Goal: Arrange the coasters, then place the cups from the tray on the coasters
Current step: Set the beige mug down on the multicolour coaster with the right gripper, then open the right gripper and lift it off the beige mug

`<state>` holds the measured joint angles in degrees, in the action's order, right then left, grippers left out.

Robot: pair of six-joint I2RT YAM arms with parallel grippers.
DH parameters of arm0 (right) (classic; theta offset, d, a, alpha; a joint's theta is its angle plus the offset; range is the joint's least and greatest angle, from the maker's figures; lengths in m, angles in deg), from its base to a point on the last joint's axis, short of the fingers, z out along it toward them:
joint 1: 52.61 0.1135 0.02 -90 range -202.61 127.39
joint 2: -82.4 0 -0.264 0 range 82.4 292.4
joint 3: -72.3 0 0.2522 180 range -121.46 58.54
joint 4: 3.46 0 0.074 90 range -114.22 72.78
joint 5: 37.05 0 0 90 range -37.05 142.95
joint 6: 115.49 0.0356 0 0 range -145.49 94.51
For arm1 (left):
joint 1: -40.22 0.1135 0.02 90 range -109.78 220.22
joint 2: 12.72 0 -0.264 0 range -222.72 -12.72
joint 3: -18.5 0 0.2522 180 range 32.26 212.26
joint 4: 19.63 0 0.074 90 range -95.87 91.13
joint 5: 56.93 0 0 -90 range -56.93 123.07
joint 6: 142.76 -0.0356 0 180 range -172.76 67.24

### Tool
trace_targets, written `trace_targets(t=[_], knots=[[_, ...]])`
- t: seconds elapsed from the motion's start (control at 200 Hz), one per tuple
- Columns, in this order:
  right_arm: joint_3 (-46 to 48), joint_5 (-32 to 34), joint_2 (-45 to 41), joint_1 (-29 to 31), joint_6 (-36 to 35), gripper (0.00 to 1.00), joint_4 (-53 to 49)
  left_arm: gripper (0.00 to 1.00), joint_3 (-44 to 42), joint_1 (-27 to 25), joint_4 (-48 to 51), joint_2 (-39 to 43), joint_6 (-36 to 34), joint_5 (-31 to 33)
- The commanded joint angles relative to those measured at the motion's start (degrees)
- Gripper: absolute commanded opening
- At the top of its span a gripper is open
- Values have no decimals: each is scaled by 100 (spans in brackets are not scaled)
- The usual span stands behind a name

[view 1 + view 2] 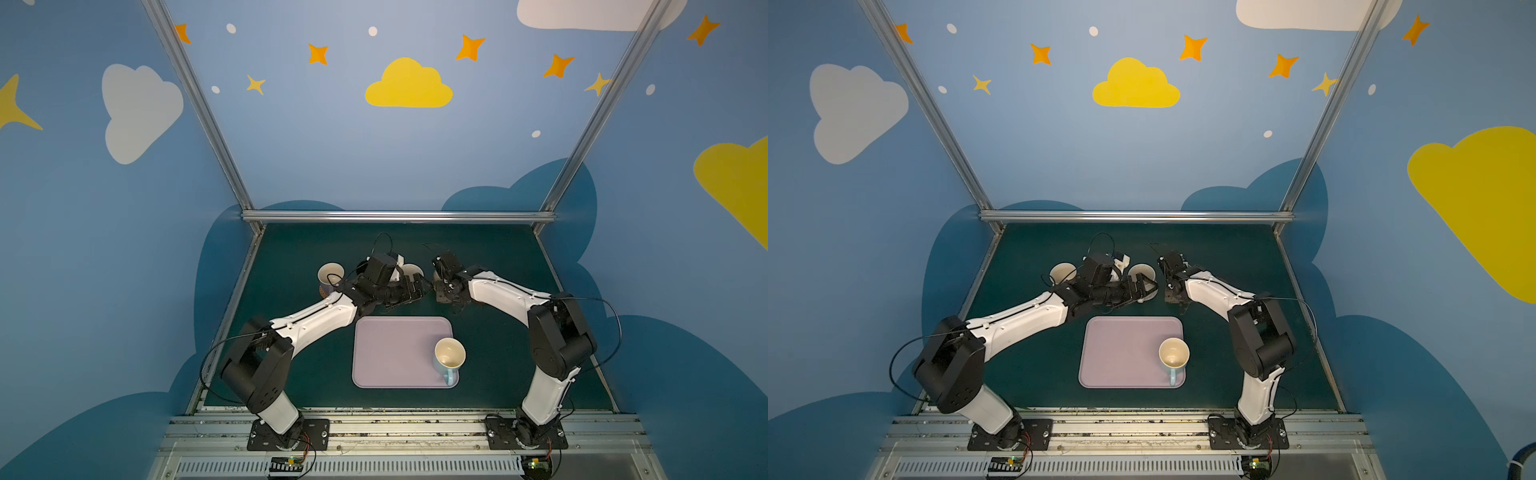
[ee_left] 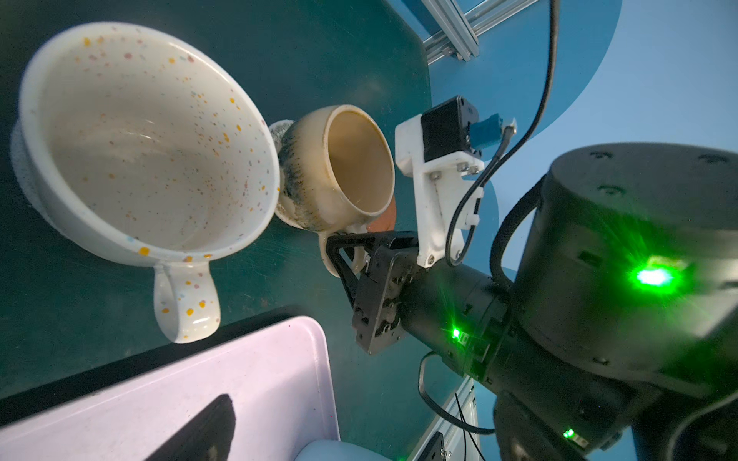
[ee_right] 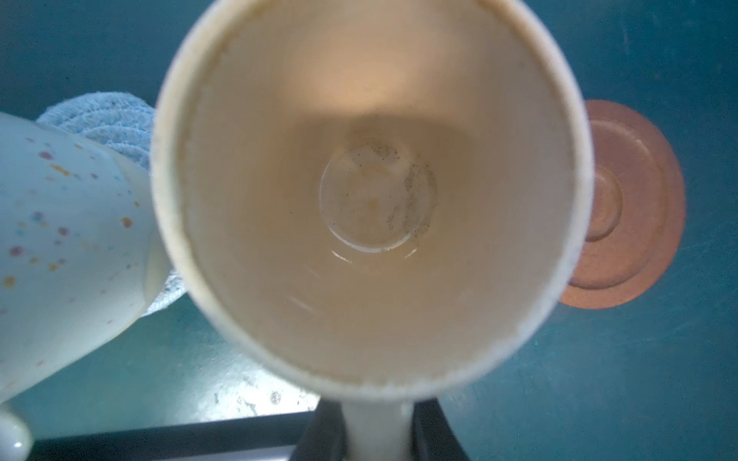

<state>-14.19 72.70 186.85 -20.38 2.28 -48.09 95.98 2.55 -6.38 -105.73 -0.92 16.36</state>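
Currently the tray (image 1: 390,353) holds one light blue mug (image 1: 449,355), upright and empty, at its near right corner, handle toward the near edge of the desk (image 1: 498,270). Four mugs are visible. Beyond the tray stand a speckled mug (image 2: 147,139) and a dark-streaked mug (image 2: 339,167), both empty, handles toward the tray. A fourth mug (image 1: 331,275) stands far left. The right end effector (image 2: 351,255) is clenched on the dark-streaked mug's handle. The left end effector (image 1: 1148,287) is released beside the speckled mug. Two coasters show clearly: a woven coaster (image 3: 100,115) and a brown wooden coaster (image 3: 635,207).
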Motion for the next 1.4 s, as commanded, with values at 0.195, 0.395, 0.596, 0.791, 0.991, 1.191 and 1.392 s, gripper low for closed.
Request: trace_targets(t=[0.195,0.395,0.596,0.791,0.991,1.191,1.392], knots=[[-11,443,-448,-63,-197,0,395,100,237,-6,-58,-131,-24,-54],[33,138,-210,-137,-72,0,428,100,250,-3,-20,-145,-42,-42],[214,-74,-194,-136,-29,0,556,100,251,-5,-36,-159,-33,-61],[404,-71,-216,-138,-38,0,599,100,235,-2,-76,-182,-7,-75],[423,-131,-257,-138,8,0,461,100,211,-10,-80,-172,1,-82],[191,-307,-267,-144,-39,45,234,100,231,-6,-80,-178,-24,-104],[81,-260,-290,-162,-44,56,27,100,219,-30,-63,-163,-50,-83]])
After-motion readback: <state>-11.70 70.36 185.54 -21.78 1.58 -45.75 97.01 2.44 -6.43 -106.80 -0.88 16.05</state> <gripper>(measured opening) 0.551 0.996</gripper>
